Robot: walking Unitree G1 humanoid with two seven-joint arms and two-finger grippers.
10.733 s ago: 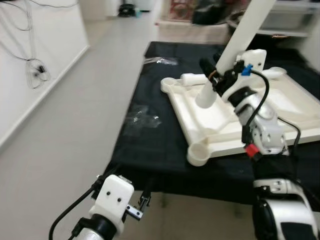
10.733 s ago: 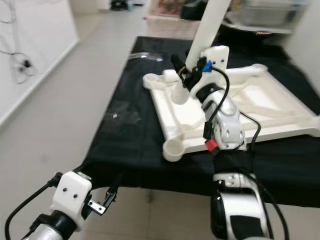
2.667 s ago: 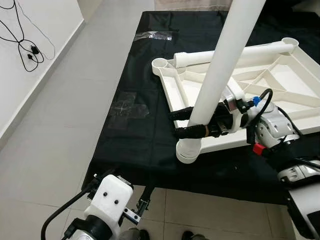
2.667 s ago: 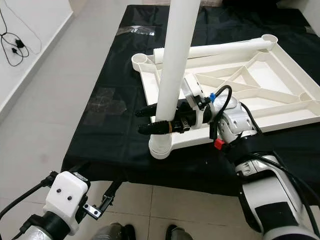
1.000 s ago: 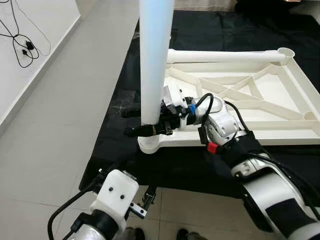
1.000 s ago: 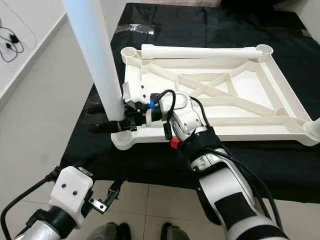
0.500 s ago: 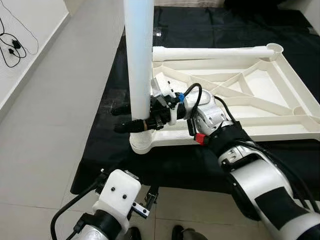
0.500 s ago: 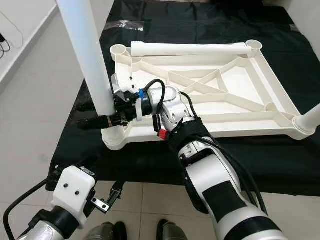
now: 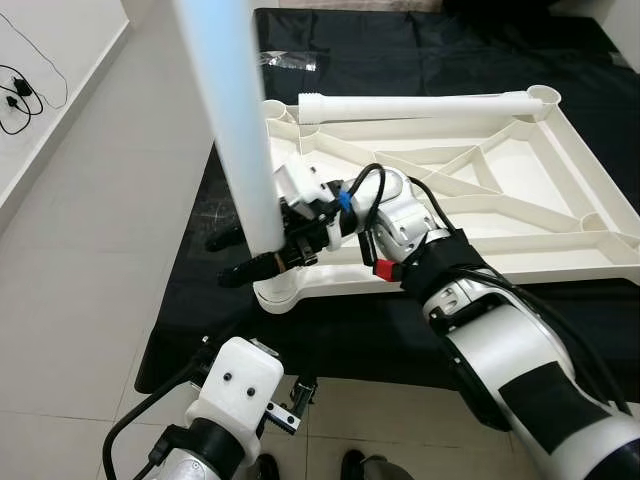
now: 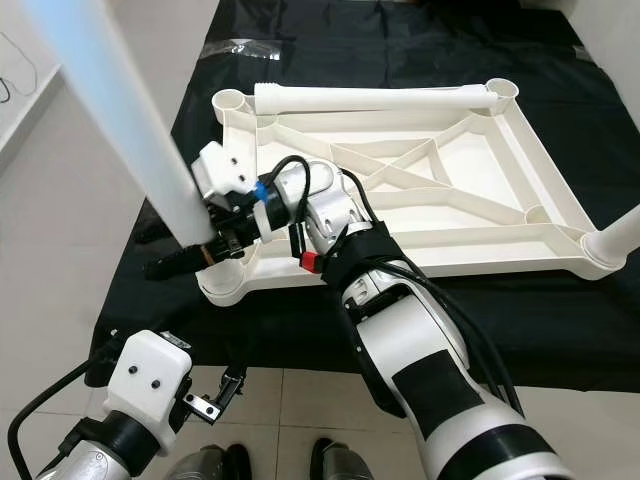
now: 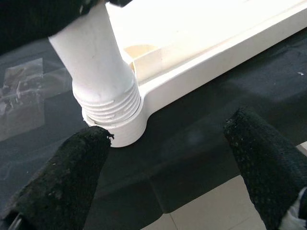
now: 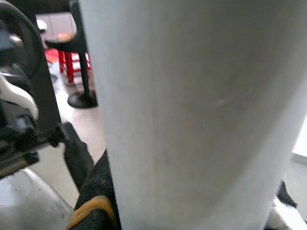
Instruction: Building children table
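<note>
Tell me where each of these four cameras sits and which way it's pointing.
Left eye view: on the head, looking down at the upturned tabletop frame and both arms.
Right eye view: same head, same scene; the right tool grips the upright table leg.
Left wrist view: low beside the table, along the left tool's open fingers, at the leg's threaded end in the corner socket.
Right wrist view: pressed close to the leg.
Shared: all four show that leg.

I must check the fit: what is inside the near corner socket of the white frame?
The threaded end of the white leg, held by the right tool, stands in the socket. The depth is covered.
</note>
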